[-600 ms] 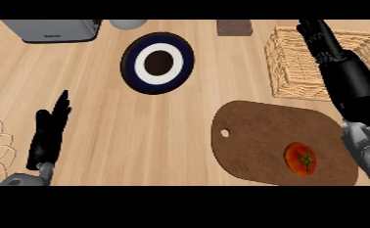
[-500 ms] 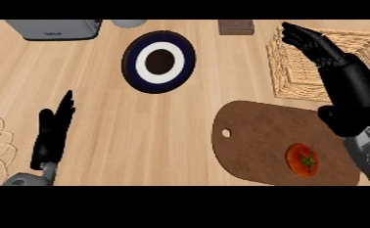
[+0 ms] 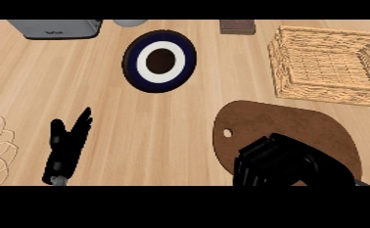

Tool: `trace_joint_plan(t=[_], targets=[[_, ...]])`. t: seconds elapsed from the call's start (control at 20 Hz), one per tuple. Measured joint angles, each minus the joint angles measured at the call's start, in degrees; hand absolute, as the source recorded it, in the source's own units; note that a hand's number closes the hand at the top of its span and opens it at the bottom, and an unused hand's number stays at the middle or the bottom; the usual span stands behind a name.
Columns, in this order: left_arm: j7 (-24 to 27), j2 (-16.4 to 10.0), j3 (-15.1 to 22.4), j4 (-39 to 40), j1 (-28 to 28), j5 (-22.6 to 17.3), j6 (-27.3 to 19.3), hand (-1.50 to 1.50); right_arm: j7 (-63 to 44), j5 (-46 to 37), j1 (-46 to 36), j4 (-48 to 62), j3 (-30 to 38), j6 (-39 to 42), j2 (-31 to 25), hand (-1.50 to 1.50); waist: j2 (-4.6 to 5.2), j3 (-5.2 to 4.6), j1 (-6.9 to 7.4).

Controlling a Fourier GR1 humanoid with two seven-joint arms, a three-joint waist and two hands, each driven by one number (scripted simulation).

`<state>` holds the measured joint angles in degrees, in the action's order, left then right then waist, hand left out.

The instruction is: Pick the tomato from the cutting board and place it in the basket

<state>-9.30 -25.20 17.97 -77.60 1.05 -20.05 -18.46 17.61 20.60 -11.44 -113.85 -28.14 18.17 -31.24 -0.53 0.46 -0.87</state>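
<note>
On the worktop [image 3: 180, 119], the right hand [image 3: 283, 166] seems to hide the tomato on the cutting board [image 3: 289, 119], I cannot tell if it is holding it, and the basket [image 3: 279, 70] has no tomato yet.

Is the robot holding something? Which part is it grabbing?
Cannot tell. The right hand lies over the cutting board and hides whatever is beneath. The left hand is open, holding nothing.
</note>
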Motion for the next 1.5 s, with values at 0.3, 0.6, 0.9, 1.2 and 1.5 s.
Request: trace_joint_plan(t=[0.3,0.6,0.9,1.2,1.5], targets=[[0.85,-0.40,-0.99,-1.40,2.92,-1.10,1.40,0.00,8.19,-17.64,11.29,-6.05,0.12,-3.64,-6.35,-1.50,-0.45,-0.03,-1.60],[1.27,-1.35,-2.43,-2.28,5.18,-2.18,2.36,0.00,6.13,-27.06,14.05,-12.07,14.38,-9.27,-16.01,-1.50,-0.79,-0.12,-3.08],[2.00,-1.57,-3.32,-2.63,6.13,-2.55,3.34,0.00,5.05,-24.80,17.18,-15.79,32.20,-4.57,-27.14,-1.50,-0.65,-0.15,-3.20],[2.64,-1.27,-3.44,-3.42,6.96,-2.23,3.72,0.00,7.91,-23.21,20.93,-12.79,46.36,6.52,-37.02,-1.50,-0.56,-0.14,-2.98],[1.16,-1.04,-3.43,-4.30,6.82,-1.50,3.53,0.00,12.83,-26.55,25.30,-9.80,58.41,15.10,-39.78,-1.50,-0.36,-0.17,-2.26]])
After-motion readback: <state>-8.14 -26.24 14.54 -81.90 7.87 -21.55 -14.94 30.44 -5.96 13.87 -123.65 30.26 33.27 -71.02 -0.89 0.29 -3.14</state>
